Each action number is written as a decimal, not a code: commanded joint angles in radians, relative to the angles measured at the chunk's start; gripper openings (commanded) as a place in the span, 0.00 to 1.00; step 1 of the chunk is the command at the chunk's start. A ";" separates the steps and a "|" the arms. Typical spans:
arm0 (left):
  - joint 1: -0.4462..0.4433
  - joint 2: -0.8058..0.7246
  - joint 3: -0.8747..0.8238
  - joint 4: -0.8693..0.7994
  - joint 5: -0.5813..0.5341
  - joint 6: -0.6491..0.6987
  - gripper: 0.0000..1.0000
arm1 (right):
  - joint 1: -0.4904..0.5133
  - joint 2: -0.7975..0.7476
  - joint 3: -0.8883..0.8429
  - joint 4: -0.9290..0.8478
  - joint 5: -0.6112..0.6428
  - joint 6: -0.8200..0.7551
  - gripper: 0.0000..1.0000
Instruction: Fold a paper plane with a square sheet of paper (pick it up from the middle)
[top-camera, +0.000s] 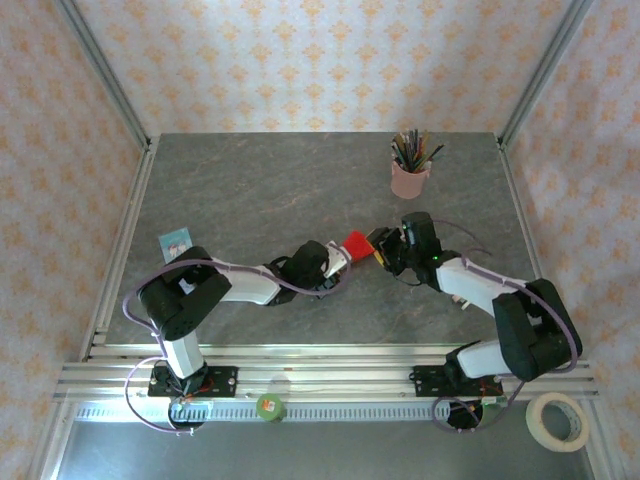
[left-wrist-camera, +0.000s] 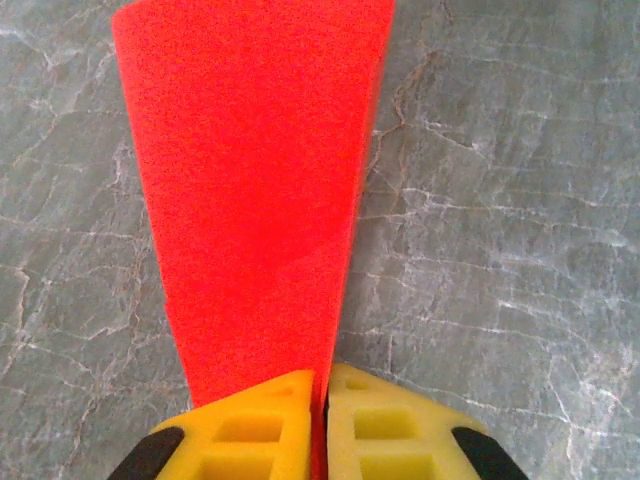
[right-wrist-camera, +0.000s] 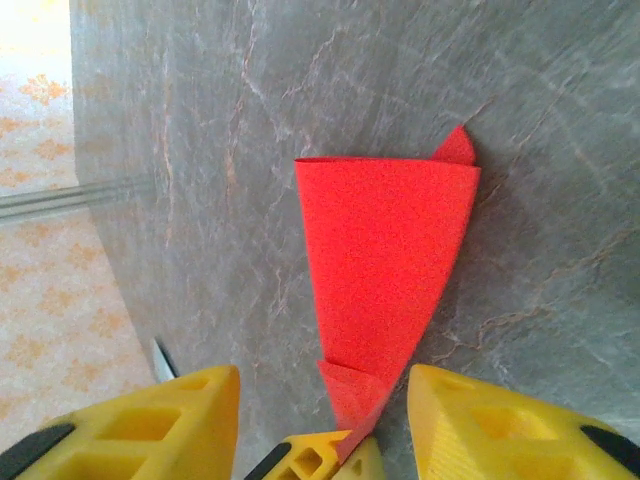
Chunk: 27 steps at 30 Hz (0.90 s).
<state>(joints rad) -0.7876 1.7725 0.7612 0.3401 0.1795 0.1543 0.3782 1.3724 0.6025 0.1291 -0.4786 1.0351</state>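
top view first: the paper (top-camera: 357, 244) sits near the middle of the table (top-camera: 230, 190), pinned between the two arms, with the left gripper (top-camera: 338, 257) at its 8 o'clock and the right gripper (top-camera: 384, 250) at its 3 o'clock. the pencil cup (top-camera: 410, 178) is well apart at 1 o'clock. can't tell from up here whether either hand has a grip, or if the paper touches the table. left wrist view settles half of it: the yellow fingers are pinched shut on the narrow end at 6 o'clock, and the paper fans out wider toward 12. right wrist view has the bits the others miss: the right jaws stand apart either side of that narrow end, holding nothing, and the paper is clearly folded into a tapered wedge with a little flap poking out at 1 o'clock. so i'd say we're mid-fold, not a finished plane yet. next move probably needs the right hand to close on the paper or press a crease without yanking it out of the left pinch.
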 joint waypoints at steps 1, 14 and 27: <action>0.044 -0.023 0.029 -0.040 0.102 -0.104 0.12 | -0.006 -0.022 0.030 -0.056 0.071 -0.069 0.50; 0.152 -0.033 0.008 0.010 0.371 -0.455 0.05 | -0.006 -0.045 -0.061 0.100 0.019 -0.355 0.71; 0.195 0.005 -0.032 0.165 0.501 -0.723 0.04 | 0.055 0.099 -0.010 0.133 -0.043 -0.473 0.72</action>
<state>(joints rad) -0.6010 1.7695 0.7483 0.4324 0.6319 -0.4786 0.4156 1.4490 0.5568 0.2436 -0.5171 0.6193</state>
